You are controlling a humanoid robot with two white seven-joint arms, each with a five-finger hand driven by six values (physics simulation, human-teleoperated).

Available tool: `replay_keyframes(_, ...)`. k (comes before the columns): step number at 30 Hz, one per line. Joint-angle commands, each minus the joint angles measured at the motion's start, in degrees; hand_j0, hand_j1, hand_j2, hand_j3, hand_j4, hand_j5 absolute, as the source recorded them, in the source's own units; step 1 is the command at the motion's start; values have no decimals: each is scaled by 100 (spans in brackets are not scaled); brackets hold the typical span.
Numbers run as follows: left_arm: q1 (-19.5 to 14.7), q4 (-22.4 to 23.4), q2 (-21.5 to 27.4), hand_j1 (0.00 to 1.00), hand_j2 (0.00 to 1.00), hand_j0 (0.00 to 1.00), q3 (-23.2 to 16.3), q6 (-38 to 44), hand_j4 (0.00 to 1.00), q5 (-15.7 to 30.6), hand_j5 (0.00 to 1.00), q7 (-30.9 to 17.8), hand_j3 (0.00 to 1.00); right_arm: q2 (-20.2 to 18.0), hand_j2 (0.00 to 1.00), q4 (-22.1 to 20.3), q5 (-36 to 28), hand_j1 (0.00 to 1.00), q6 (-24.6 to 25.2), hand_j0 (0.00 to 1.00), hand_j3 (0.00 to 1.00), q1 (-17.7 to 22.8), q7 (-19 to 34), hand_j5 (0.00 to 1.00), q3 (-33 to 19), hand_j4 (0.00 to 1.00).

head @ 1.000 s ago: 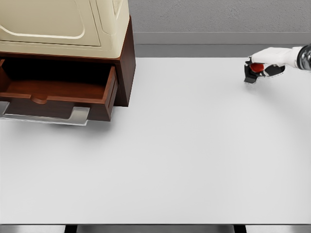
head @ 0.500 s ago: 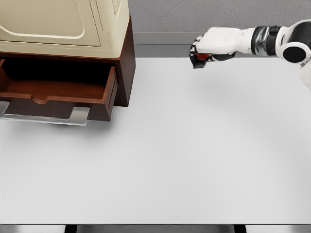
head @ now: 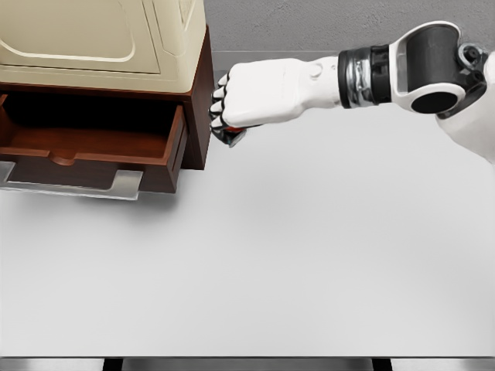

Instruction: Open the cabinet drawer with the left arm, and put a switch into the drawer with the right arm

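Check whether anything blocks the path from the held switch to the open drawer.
The cabinet's side wall stands between the right robot hand, holding the switch, and the open drawer; the hand must swing round its front.

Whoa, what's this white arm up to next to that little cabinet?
The robot's right hand is carrying a small switch, mostly hidden in its curled fingers; only a dark and red bit peeks out below. It is held above the white table, just beside the cabinet. The cabinet's drawer already stands pulled open and looks empty. The switch is not inside it yet. The left arm is out of sight.
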Motion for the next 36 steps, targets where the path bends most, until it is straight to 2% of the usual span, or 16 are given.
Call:
replay_keyframes(1,0,1,2,100,100,100,-1,7,100,33,100,2,100,224,47,-31,-126,47,20,47,47,-17,-9,47,136,47)
replay_keyframes(3,0,1,2,100,100,100,-1,7,100,33,100,2,100,312,47,-5,-293,47,20,47,47,-211,-9,47,127,47)
replay_keyframes(5,0,-8,2,100,100,100,-10,-2,100,24,100,2,100,523,47,4,-302,47,20,47,47,-308,-9,47,136,47)
replay_keyframes(10,0,-8,2,100,100,100,-10,-2,100,6,100,2,100,716,47,48,-311,47,20,47,47,-510,-9,47,118,47)
replay_keyframes(13,0,1,2,100,100,100,-10,-19,100,-2,100,2,100,962,47,171,-311,47,20,47,47,-668,-9,47,136,47)
replay_keyframes(14,0,1,2,100,100,100,-10,-28,100,-11,100,2,100,1094,47,311,-311,47,20,47,47,-721,-9,47,136,47)
replay_keyframes(16,0,-8,2,100,100,100,-10,-28,100,-11,100,2,100,1542,47,1022,-302,47,20,47,47,-852,-9,47,206,47)
replay_keyframes(19,0,-8,2,100,100,100,-28,-28,100,-20,100,2,100,2078,46,1735,-240,46,20,46,46,-940,-9,46,338,46)
replay_keyframes(24,9,-8,-7,100,100,100,-37,-90,100,-20,100,2,100,2492,46,2710,-109,46,20,46,46,-1072,-9,46,373,46)
replay_keyframes(30,9,-8,-7,100,100,100,-37,-98,100,-20,100,2,100,3054,49,3176,58,49,20,49,49,-1125,-9,49,549,49)
replay_keyframes(35,9,-26,-7,100,100,100,-37,-107,100,-29,100,2,100,3151,50,3220,58,50,20,50,50,-1151,-9,50,584,50)
replay_keyframes(36,9,-26,-7,100,100,100,-37,-107,100,-20,100,2,100,3151,52,3238,67,52,20,52,52,-1160,-9,52,584,52)
